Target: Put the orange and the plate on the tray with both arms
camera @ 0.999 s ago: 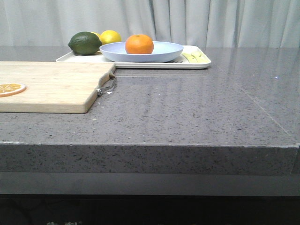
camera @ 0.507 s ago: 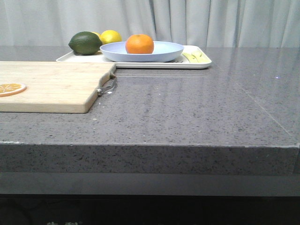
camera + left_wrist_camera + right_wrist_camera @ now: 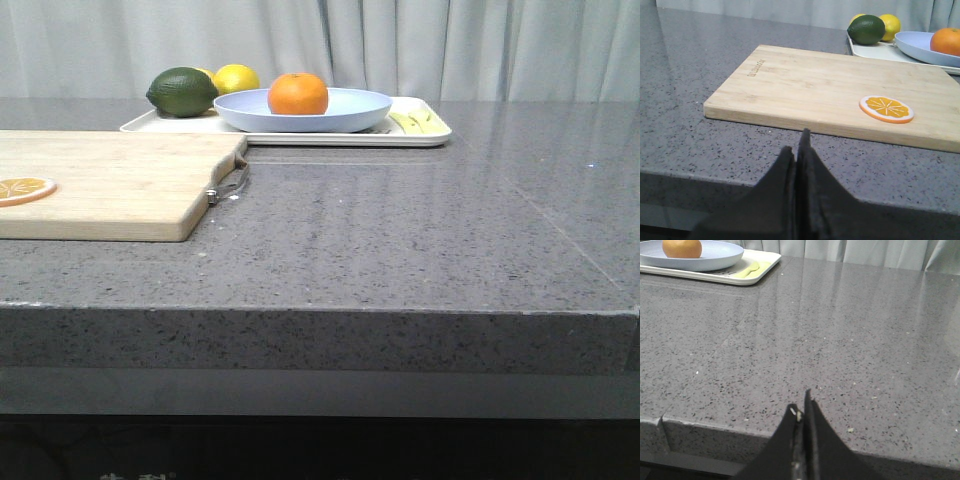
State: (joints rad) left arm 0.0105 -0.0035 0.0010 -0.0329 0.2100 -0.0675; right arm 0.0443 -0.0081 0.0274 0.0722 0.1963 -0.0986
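Note:
The orange sits in the lavender-blue plate, which rests on the cream-white tray at the back of the counter. The left wrist view shows the orange, plate and tray far off; the right wrist view shows the orange, plate and tray. My left gripper is shut and empty, low at the counter's front edge, before the cutting board. My right gripper is shut and empty at the front edge. Neither gripper shows in the front view.
A light wooden cutting board with a metal handle lies at the left, a flat orange slice on it. A dark green avocado and a yellow lemon sit on the tray's left part. Grey curtains hang behind.

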